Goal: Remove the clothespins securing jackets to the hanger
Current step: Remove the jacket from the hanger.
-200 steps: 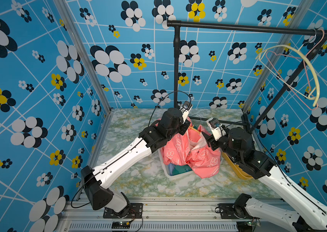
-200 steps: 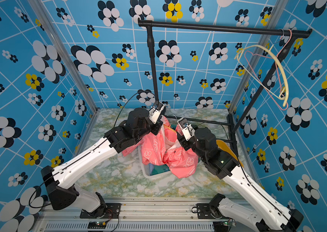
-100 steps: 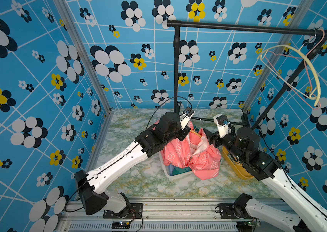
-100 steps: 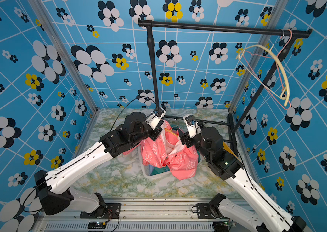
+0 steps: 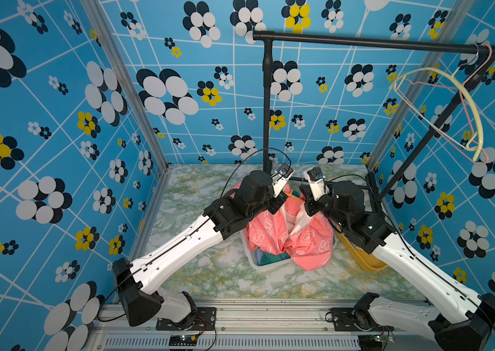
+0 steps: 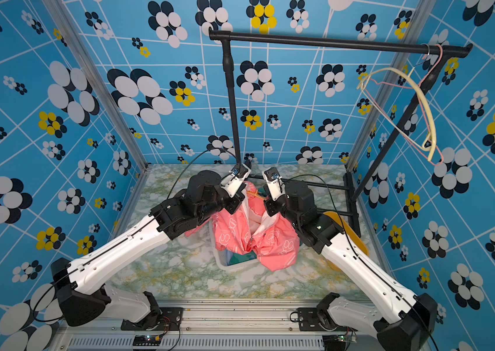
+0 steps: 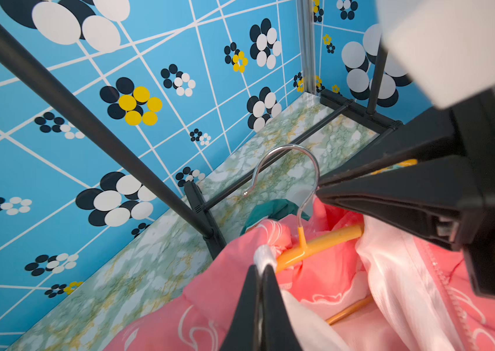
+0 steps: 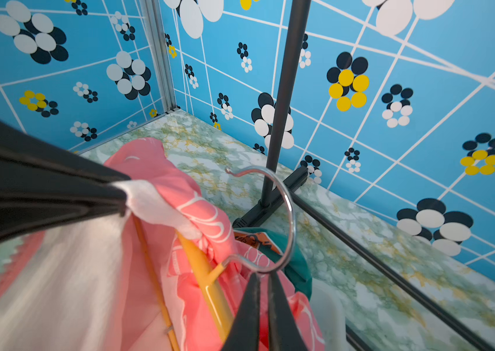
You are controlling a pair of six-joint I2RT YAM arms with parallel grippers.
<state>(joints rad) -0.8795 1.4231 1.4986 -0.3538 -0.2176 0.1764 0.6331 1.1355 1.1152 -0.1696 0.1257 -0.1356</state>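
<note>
Jackets lie heaped at the centre of both top views. A glossy pink jacket with white bear outlines drapes over a white basket, and a teal jacket lies beneath it. Both arms meet just above the heap. The left gripper has its jaws pressed together, pinching the pink jacket's white lining beside an orange hanger. The right gripper is pressed together on the hanger's metal hook. A yellow tub sits just right of the basket. A black rack spans the upper right, with two bare hangers at its right end.
</note>
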